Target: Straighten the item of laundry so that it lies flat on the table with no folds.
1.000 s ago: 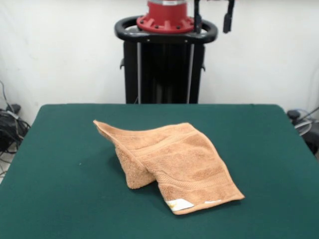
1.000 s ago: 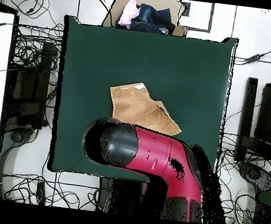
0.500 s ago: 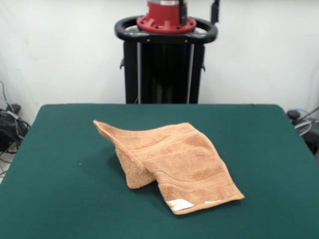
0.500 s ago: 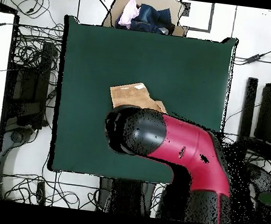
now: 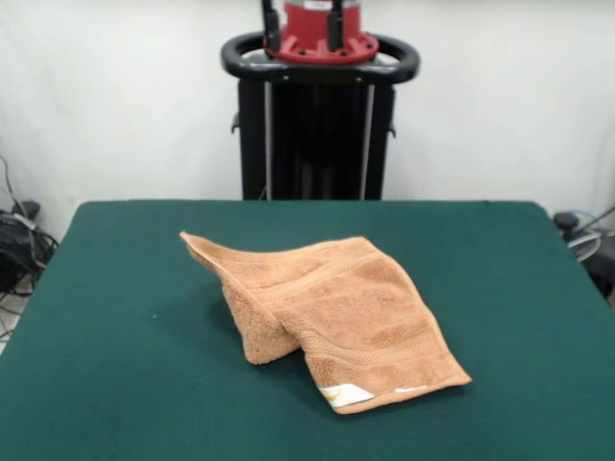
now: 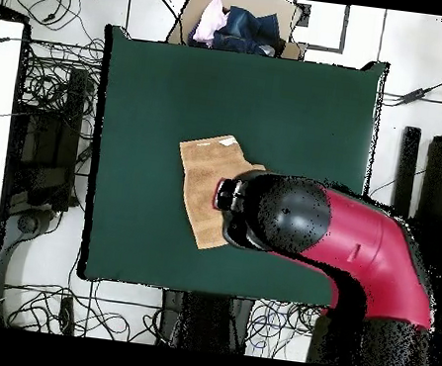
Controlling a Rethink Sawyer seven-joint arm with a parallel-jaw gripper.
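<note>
Hanging high, gripper (image 5: pixel 299 24) over folded towel (image 5: pixel 332 309)

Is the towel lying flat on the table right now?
No, the towel is folded over itself with a raised ridge on the table.

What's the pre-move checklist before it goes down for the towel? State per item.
1. Towel fully on the table: ok, green top shows all round it in the front view.
2. Towel flat: not ok, one part is doubled under, with a raised fold near its middle.
3. White label corner reachable: ok in the front view, it lies exposed at the near corner.
4. Gripper clear of the cloth: ok, its two fingertips show only at the top edge, high above the towel.
5. Jaws ready to grasp: ok, the tips stand apart.
6. Overhead check of the towel: cannot tell, the arm covers a large part of it.
</note>
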